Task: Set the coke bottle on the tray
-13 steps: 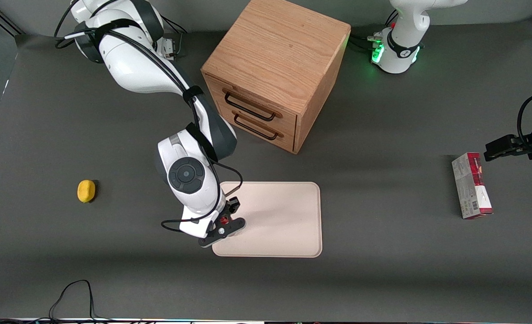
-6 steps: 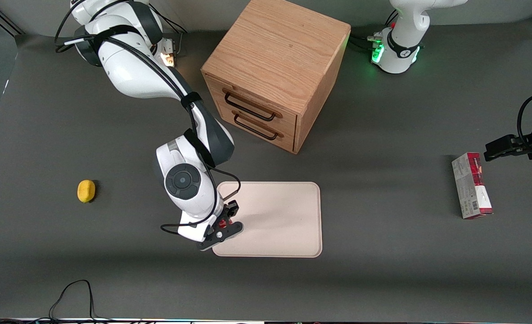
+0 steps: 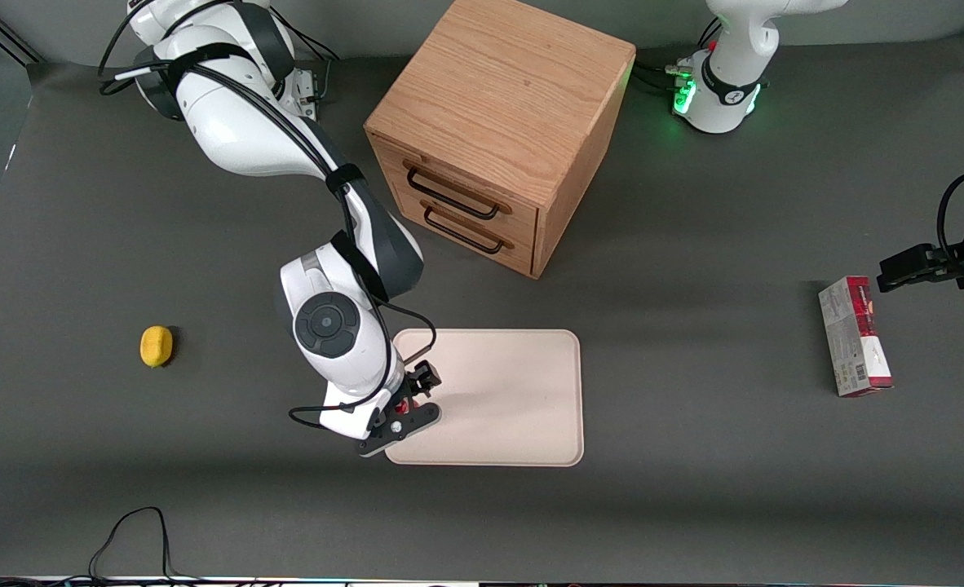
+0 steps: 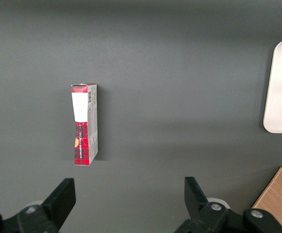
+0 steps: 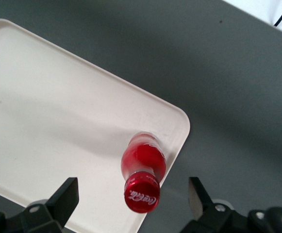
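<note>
The coke bottle stands upright on the tray, close to the rim at the corner nearest the working arm, its red cap facing the wrist camera. My right gripper hangs straight above it, open. Its two dark fingers stand wide on either side of the cap and touch nothing. In the front view the gripper sits over the tray's edge toward the working arm's end, and only a bit of the red bottle shows under it.
A wooden two-drawer cabinet stands farther from the front camera than the tray. A yellow lemon lies toward the working arm's end. A red-and-grey carton lies toward the parked arm's end, also in the left wrist view.
The arm's wrist has hardly moved. The bottle has stayed at the same spot on the tray's edge.
</note>
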`<move>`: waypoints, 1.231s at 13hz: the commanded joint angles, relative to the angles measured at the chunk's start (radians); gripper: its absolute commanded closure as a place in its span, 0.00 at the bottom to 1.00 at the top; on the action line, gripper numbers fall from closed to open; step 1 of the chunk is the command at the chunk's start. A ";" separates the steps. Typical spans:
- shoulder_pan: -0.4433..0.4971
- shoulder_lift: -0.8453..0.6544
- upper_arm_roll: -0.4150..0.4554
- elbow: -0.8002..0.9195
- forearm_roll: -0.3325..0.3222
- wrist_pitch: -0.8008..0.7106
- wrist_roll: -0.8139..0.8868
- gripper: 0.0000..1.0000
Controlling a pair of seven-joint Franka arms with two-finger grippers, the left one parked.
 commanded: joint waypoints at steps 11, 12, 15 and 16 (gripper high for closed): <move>-0.079 -0.671 -0.157 -0.427 0.015 -0.342 0.001 0.00; -0.131 -0.714 -0.157 -0.482 0.025 -0.329 -0.001 0.00; -0.243 -0.849 -0.152 -0.672 0.037 -0.240 -0.007 0.00; -0.272 -0.877 -0.152 -0.715 0.037 -0.228 -0.016 0.00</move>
